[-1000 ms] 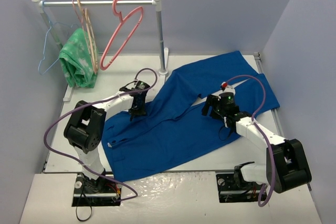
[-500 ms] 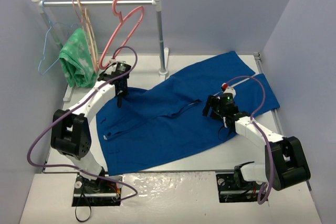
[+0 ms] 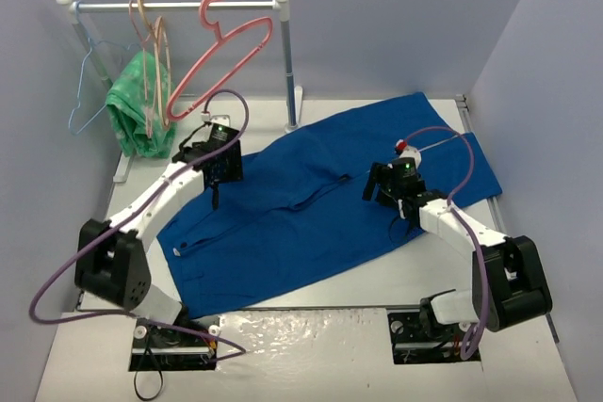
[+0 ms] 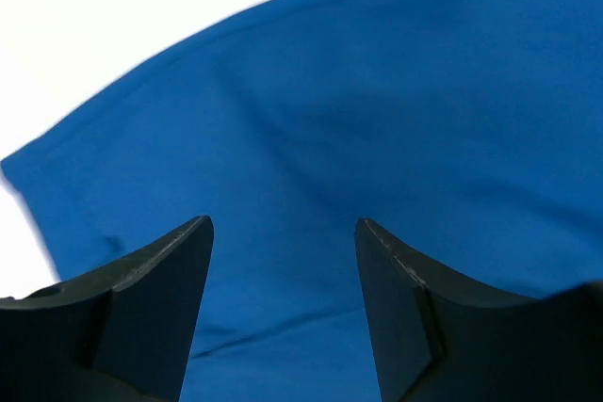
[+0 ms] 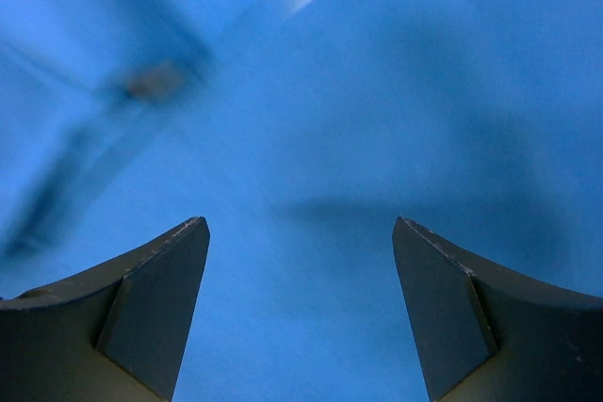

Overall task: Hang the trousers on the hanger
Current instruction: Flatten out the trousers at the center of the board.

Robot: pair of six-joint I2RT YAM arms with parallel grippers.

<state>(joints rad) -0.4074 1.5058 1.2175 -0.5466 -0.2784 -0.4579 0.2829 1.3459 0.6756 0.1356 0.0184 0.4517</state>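
**A:** Left pincer, what's up w/ it?

**B:** Jaws apart, nothing btw them. Just blue cloth under it. It hangs over the trousers, by their 10 o'clock edge in the top cam.

**A:** And the right pincer?

**B:** Wide open too, and empty. It's over the trousers at approx 3 o'clock. Its cam sees blue all over, plus a thin pale strip up at 12 o'clock. That bit's too blurry to tell what it is.

**A:** Where are the trousers?

**B:** Lying flat on the table. The legs point to 2 o'clock and the wide end is at 7 o'clock. They're not on the hanger yet.

**A:** Where's the hanger?

**B:** It's the pink one, hooked on the rail at 11 o'clock from the trousers. It's tilted, w/ its low end near the left arm. Can't tell if they touch.

**A:** Other stuff on the rail?

**B:** Going toward 9 o'clock there's a beige hanger. Then a green cloth and a thin blue wire hanger.
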